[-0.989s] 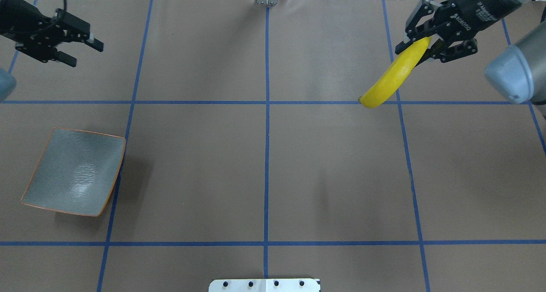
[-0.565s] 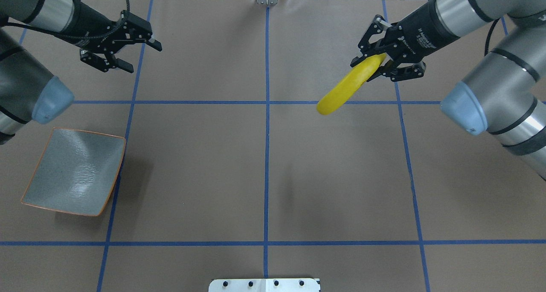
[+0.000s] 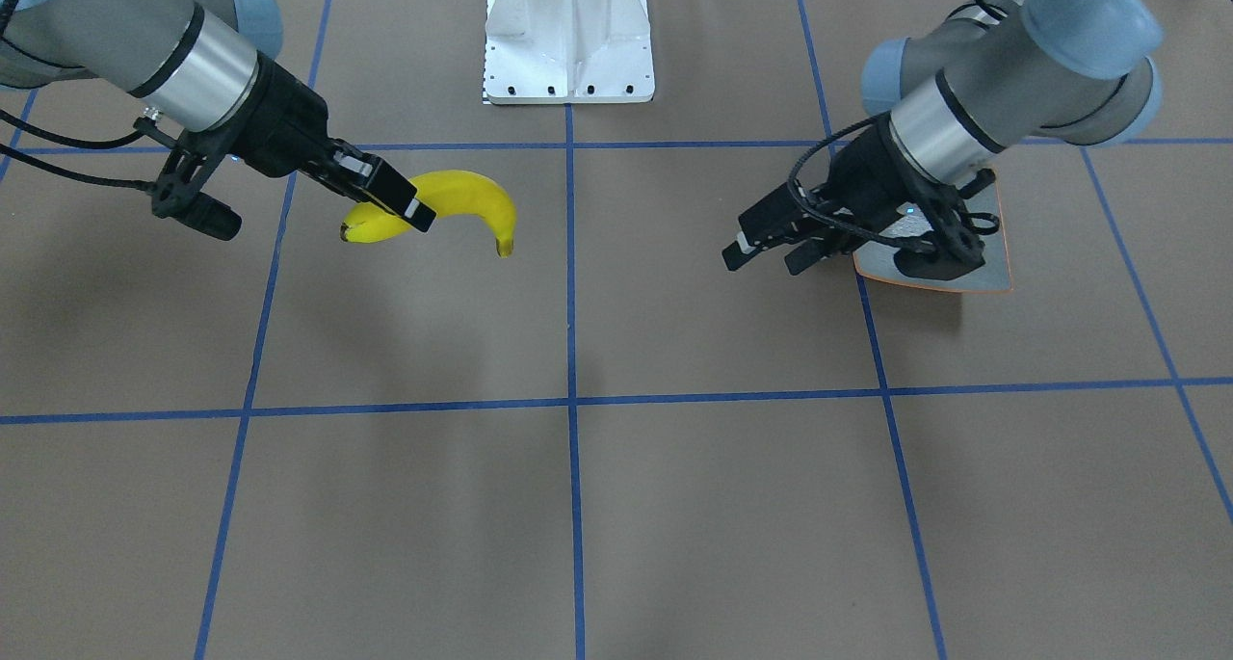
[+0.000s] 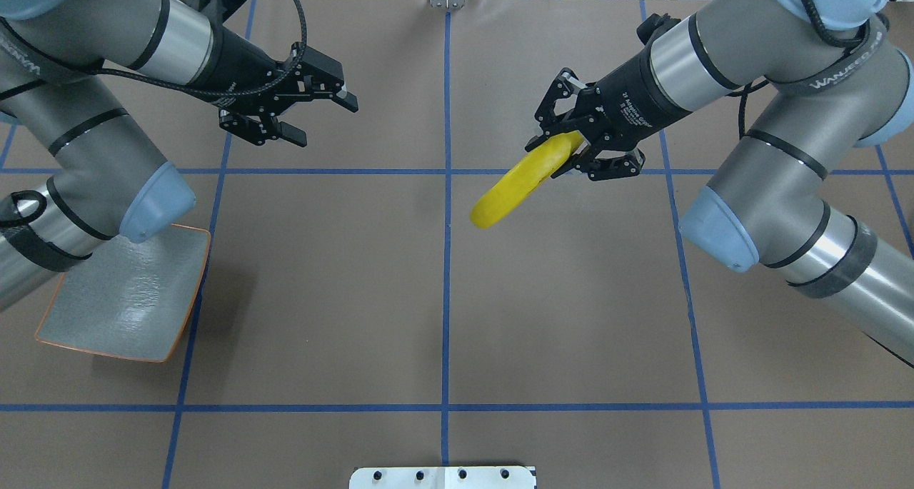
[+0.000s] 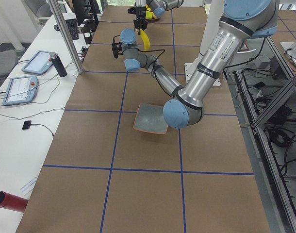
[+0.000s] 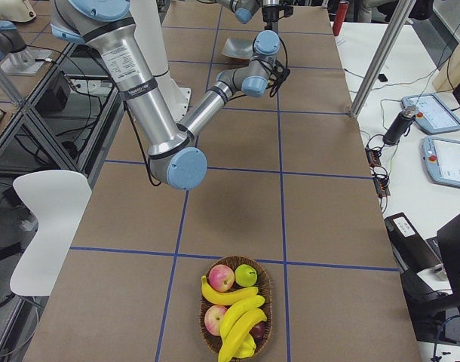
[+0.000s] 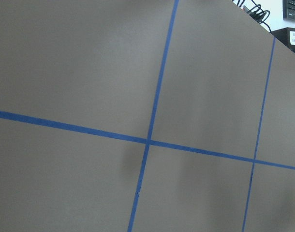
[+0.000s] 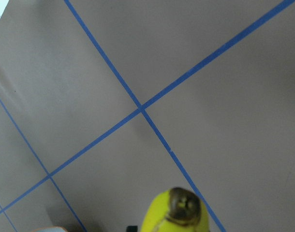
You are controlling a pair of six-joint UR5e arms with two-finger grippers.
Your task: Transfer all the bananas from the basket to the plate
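One banana [image 4: 518, 185] was airborne; plate [image 4: 121, 310] bare.
Right gripper [image 4: 569, 157] clamped it; left gripper [image 4: 323, 122] gaped empty; other bananas [image 6: 241, 313] lay in the basket [image 6: 269, 298].

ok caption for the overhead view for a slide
Right claw holds a banana aloft; open left claw faces it.

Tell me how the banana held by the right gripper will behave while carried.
The banana holds its curve unsupported, so it is probably stiff. The right gripper clamps it near one end, so it may pivot or slip.
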